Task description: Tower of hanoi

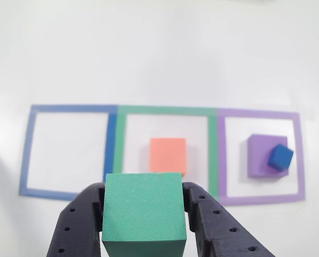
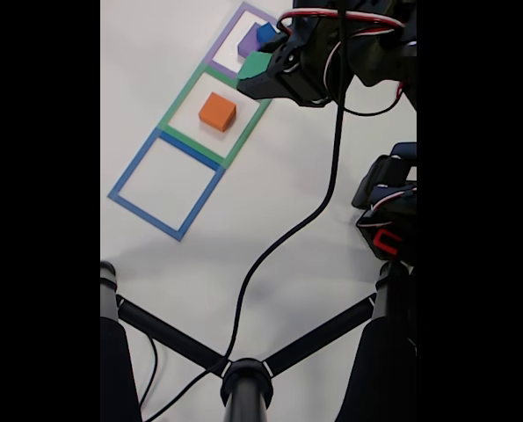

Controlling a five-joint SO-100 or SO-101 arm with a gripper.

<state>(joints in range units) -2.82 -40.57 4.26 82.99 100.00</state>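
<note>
Closest, the tool (image 1: 144,214) is gripping the green cube (image 1: 143,211); orange cube (image 1: 168,155) and blue-topped purple cube (image 1: 264,155) are waiting, so much is remaining.

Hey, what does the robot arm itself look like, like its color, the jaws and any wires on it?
The gripper is matte black plastic. In the other view its two jaws are broad and rounded, dotted with small round holes. In the fixed view the arm is black too, with bundled red and white wires looped over its top and a long black cable trailing down across the white table.
</note>
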